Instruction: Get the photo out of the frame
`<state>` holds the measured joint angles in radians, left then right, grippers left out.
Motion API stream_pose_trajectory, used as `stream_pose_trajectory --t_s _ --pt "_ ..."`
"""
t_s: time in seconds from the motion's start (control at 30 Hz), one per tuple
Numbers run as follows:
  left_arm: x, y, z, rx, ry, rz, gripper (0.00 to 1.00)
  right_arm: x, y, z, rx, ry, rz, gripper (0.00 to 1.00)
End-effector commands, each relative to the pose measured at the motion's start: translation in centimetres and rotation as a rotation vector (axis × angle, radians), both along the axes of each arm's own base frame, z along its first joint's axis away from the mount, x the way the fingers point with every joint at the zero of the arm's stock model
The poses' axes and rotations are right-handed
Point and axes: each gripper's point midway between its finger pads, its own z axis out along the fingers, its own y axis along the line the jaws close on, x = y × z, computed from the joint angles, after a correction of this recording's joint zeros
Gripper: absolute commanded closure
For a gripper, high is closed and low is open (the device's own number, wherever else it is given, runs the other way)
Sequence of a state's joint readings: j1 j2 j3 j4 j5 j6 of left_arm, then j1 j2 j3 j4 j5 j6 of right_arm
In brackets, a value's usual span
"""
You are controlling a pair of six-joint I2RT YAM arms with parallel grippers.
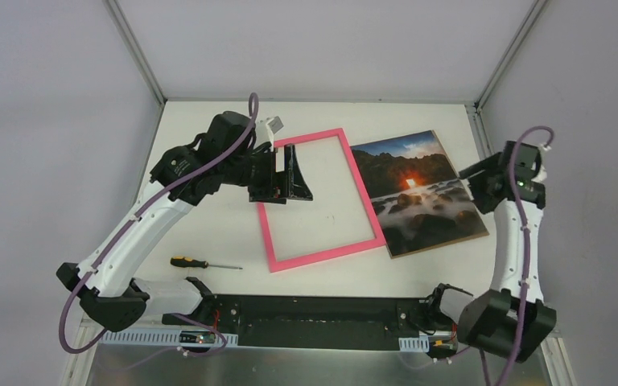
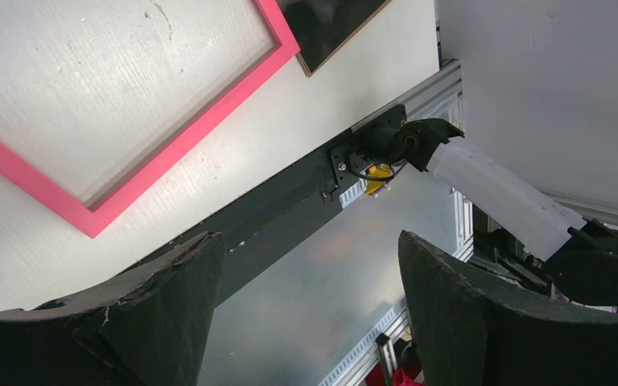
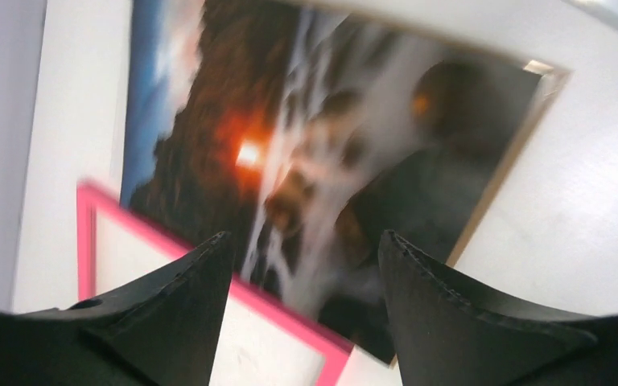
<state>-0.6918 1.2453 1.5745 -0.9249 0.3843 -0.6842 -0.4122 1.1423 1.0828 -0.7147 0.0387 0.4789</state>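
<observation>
The pink frame lies flat in the middle of the table, with bare table showing through it. The photo lies face up just right of the frame, outside it, touching or nearly touching its right side. My left gripper hovers over the frame's left side, open and empty. The left wrist view shows the frame's corner and a corner of the photo beyond the open gripper. My right gripper is open and empty above the photo's right edge. The right wrist view shows the blurred photo and frame beyond the open gripper.
A small orange-handled screwdriver lies left of the frame's near corner. The black base rail runs along the near edge between the arm bases. Grey walls enclose the table on the left, back and right.
</observation>
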Motion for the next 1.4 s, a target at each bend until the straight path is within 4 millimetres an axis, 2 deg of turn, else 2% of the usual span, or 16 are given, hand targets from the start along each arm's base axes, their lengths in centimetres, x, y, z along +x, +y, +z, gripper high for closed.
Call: stream_pose_trajectory --t_s 0.0,0.13,0.2,0.23,0.3,0.37,0.43,0.63,0.83,0.97,1.1,1.37 --pt "0.1 1.4 0.6 0.004 -0.065 0.036 0.19 -0.8 8.0 1.8 0.009 -0.023 0.196 0.30" --pt "0.2 2.8 1.2 0.015 -0.124 0.095 0.19 -3.6 15.6 2.0 0.054 -0.032 0.433 0.29" --pt "0.5 3.7 1.8 0.019 -0.159 0.137 0.19 -5.4 18.0 2.7 0.082 -0.062 0.516 0.27" --pt "0.6 4.2 2.1 0.022 -0.183 0.162 0.19 -6.3 19.0 3.1 0.094 -0.085 0.570 0.22" --pt "1.0 5.6 3.2 0.027 -0.242 0.226 0.19 -7.9 19.7 4.2 0.093 -0.124 0.646 0.10" --pt "1.5 7.1 4.8 0.029 -0.315 0.293 0.19 -9.4 19.0 6.1 0.062 -0.167 0.675 0.03" --pt "1.9 8.8 6.6 0.036 -0.396 0.363 0.18 -10.8 17.6 8.2 0.005 -0.207 0.678 0.02" --pt "2.7 14.2 12.4 0.078 -0.625 0.559 0.16 -13.3 13.5 15.3 -0.143 -0.362 0.597 0.01" --pt "1.8 18.6 16.9 0.085 -0.774 0.706 0.14 -15.2 8.9 20.5 -0.315 -0.462 0.473 0.01" --pt "1.2 20.1 17.8 0.075 -0.800 0.757 0.14 -16.2 7.0 23.0 -0.387 -0.500 0.416 0.01" --pt "0.6 21.0 18.2 0.060 -0.812 0.788 0.14 -17.4 5.0 24.5 -0.418 -0.490 0.326 0.01" --pt "-0.3 22.9 19.1 0.051 -0.837 0.856 0.15 -18.3 4.3 25.6 -0.445 -0.503 0.317 0.01"
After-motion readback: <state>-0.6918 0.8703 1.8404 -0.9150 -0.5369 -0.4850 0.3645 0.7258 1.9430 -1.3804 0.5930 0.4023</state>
